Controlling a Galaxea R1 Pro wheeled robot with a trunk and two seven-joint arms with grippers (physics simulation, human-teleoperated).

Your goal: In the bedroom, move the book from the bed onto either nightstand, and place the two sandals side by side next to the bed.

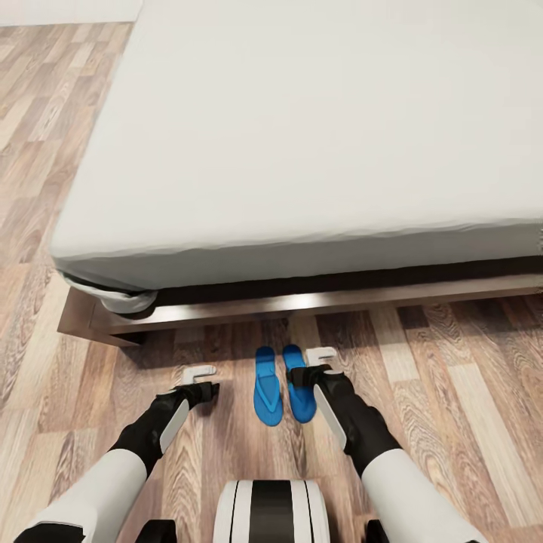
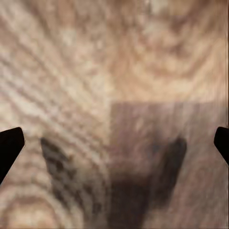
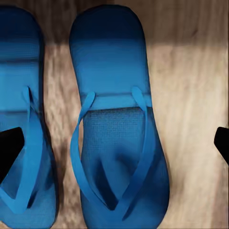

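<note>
The head camera looks steeply down from above both arms, facing the bed (image 1: 302,136) across a strip of plank floor (image 1: 452,362). The left wrist camera points straight down, very close to bare floor planks (image 2: 114,71). The right wrist camera hangs close above the two sandals (image 3: 117,119), which the head view also shows (image 1: 284,383) beside the bed frame.

The wood plank floor (image 1: 467,377) is occupied by the bed (image 1: 302,151) and by two blue sandals (image 1: 283,383), laid side by side between the end effectors, the right sandal beneath the right end effector (image 1: 320,360).
</note>
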